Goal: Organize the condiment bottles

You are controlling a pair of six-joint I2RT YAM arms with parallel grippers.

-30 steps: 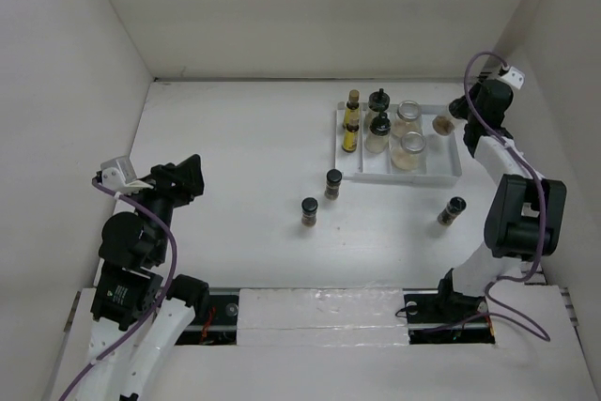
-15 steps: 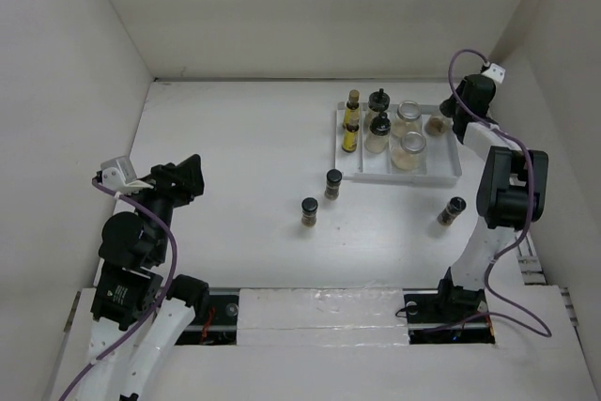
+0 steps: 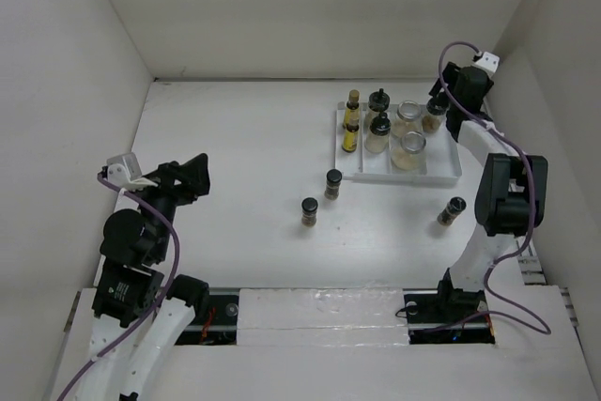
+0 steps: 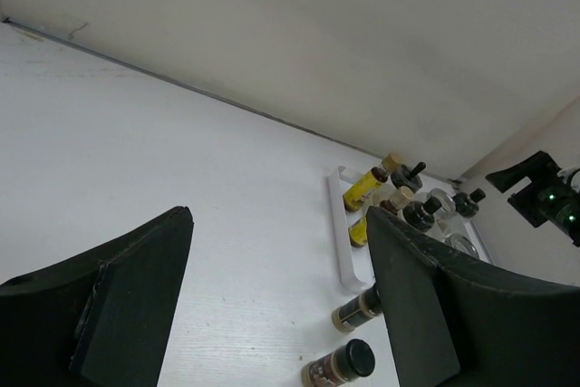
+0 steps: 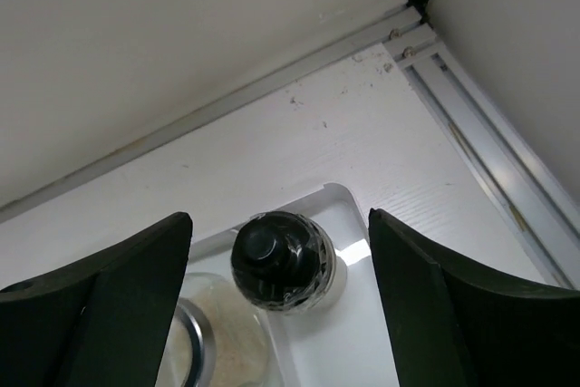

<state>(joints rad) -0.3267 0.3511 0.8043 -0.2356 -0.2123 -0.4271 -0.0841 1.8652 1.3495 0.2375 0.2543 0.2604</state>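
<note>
My right gripper point(image 3: 444, 98) point(image 5: 281, 219) hangs open over the far right corner of the white tray point(image 3: 441, 174) point(image 5: 362, 215). Between its fingers, untouched, a black-capped jar point(image 3: 435, 114) point(image 5: 283, 260) stands upright in that corner. The tray also holds two yellow bottles point(image 3: 351, 119) point(image 4: 367, 189), two black-capped bottles point(image 3: 378, 129) and two silver-lidded jars point(image 3: 411, 149) point(image 5: 217, 342). Three dark spice jars stand on the table, one point(image 3: 332, 183) point(image 4: 355, 310) just before the tray, one point(image 3: 309, 211) point(image 4: 337, 367) nearer and one point(image 3: 453, 210) to the right. My left gripper point(image 3: 192, 176) point(image 4: 281, 224) is open and holds nothing, far left of them.
The back wall and right wall point(image 3: 563, 63) stand close behind and beside the tray and the right arm. The right arm's links point(image 3: 507, 199) rise next to the right spice jar. White tabletop point(image 3: 244, 138) lies between the left gripper and the jars.
The right gripper set the black-capped jar upright in the tray and opened, leaving it standing. The left gripper's jaws widened slightly.
</note>
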